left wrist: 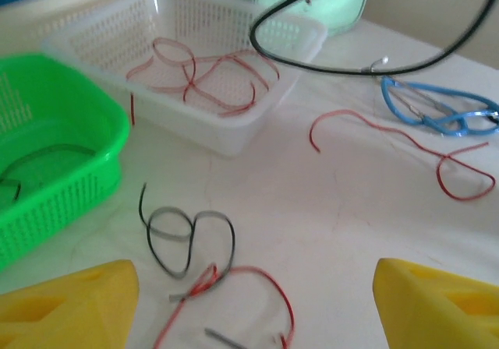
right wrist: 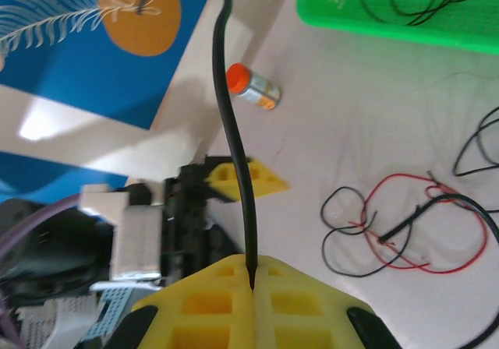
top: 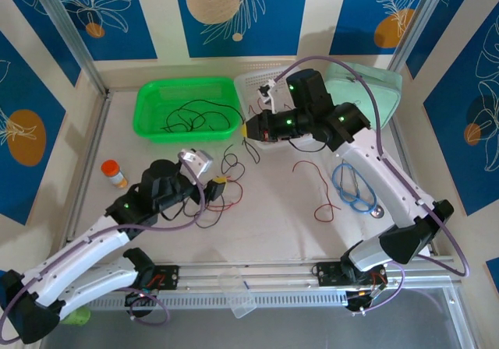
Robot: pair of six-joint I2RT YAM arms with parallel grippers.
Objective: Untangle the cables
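Pinching a black cable (right wrist: pixel 234 146), right gripper (right wrist: pixel 251 275) holds it aloft, likely keeping it separate; left gripper (left wrist: pixel 253 302), spread, hovers over lower-centre tangle (left wrist: pixel 195 248), probably to grab.

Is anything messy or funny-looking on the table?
Yes. Near the middle, red and black cables sit knotted together in a heap.

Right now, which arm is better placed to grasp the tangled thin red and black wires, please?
Left: the open left gripper hovers over that tangle; the right gripper is shut on a black cable.
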